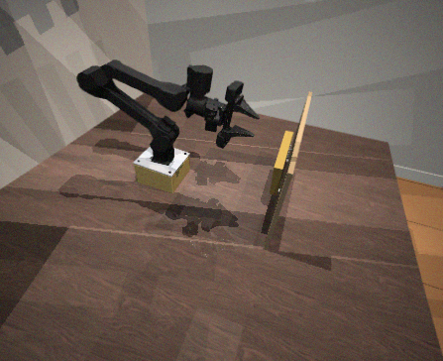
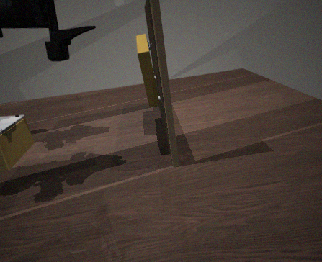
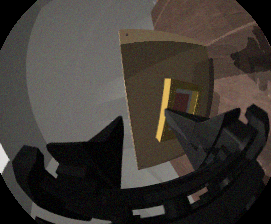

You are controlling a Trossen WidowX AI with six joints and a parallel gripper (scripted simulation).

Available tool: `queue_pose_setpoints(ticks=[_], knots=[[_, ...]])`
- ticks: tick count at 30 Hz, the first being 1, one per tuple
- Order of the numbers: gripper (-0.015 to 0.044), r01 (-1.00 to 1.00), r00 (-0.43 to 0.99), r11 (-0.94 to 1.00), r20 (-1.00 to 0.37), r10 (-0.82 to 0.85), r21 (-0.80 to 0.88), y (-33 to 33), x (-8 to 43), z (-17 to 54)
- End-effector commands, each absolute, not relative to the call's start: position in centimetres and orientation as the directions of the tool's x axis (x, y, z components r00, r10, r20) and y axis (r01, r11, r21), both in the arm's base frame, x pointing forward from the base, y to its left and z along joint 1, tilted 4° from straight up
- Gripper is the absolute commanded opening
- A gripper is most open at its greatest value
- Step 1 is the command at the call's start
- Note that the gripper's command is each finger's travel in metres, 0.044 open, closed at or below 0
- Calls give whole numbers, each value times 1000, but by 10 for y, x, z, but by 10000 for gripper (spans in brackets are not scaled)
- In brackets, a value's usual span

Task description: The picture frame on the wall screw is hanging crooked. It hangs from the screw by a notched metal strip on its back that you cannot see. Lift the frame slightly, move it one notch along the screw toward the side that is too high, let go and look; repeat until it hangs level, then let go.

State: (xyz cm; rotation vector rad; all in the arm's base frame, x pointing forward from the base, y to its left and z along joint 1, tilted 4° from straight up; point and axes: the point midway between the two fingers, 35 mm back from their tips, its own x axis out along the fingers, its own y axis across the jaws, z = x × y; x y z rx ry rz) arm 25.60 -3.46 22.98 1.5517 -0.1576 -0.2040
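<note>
The yellow picture frame (image 1: 283,149) (image 2: 148,75) (image 3: 165,100), with a dark red centre, hangs on the upright board (image 1: 303,124) (image 2: 167,108) (image 3: 146,60). In the wrist view its bright top edge is not parallel to the board's top edge; its end lower in that view is nearer the board's top edge. The screw and notched strip are hidden. My gripper (image 1: 256,126) (image 3: 143,115) is open and empty, in the air in front of the frame and clear of it. In the wrist view one fingertip overlaps the frame. The exterior view shows only one finger.
The arm's base block (image 1: 154,179) (image 2: 20,140), topped by a white plate, stands on the wooden table (image 1: 130,278) (image 2: 202,209). The board stands upright across the table from it. Arm shadows lie between them. Grey walls are behind.
</note>
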Motion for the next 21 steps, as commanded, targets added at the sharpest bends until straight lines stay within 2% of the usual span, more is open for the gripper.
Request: queue_pose_setpoints(ticks=[1,6,21], knots=[[260,-47,980,-79,31,-195,996,-13,251,249],[260,-103,985,-184,75,-153,978,9,242,263],[260,-103,985,-184,75,-153,978,9,242,263]])
